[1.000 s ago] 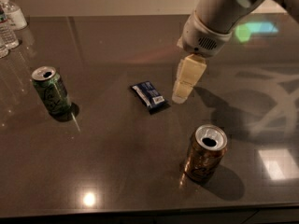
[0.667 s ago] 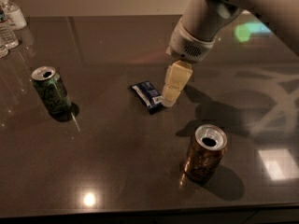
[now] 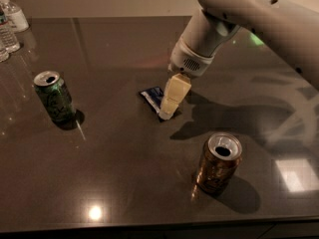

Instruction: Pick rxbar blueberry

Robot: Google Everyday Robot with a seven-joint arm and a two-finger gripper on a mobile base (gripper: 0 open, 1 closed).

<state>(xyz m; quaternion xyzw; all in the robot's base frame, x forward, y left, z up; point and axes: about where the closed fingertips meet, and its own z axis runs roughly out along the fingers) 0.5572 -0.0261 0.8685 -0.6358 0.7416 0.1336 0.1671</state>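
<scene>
The rxbar blueberry (image 3: pixel 151 94) is a small flat bar in a dark blue shiny wrapper with white patches. It lies flat near the middle of the dark table (image 3: pixel 119 173). My gripper (image 3: pixel 167 113) hangs from the big white arm that comes in from the upper right. It is right over the bar's right end, a little above the table surface, and hides that part of the bar. I cannot tell whether it touches the bar.
A green can (image 3: pixel 55 97) stands upright at the left. A brown-gold can (image 3: pixel 218 164) stands upright at the front right, close to my arm. Clear water bottles (image 3: pixel 10 26) stand at the back left corner. The table's front edge runs along the bottom.
My gripper has moved left and down, from beside the bar's right side to directly over its right end. The bar and the cans have not moved.
</scene>
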